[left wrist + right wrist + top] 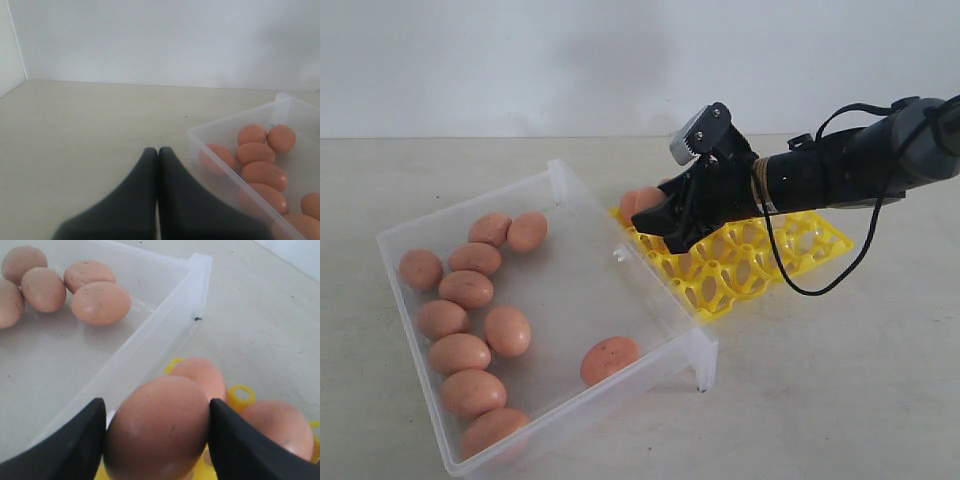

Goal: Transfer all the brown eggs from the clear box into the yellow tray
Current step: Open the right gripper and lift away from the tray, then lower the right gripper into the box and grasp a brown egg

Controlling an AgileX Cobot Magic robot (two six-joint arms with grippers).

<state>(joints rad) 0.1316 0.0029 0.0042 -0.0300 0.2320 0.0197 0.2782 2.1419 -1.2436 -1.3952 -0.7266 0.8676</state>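
black hand [157, 437] (tilted down) grips egg [159, 422]

Matt brown eggs [507, 331], frosted plastic clear box [570, 290]

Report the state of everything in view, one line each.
clear box, open, eleven brown eggs inside.
yellow tray, two seated eggs, other visible cups empty.
held egg, gripped over the tray.
right claw, closed on the held egg.
left claw, shut, empty.
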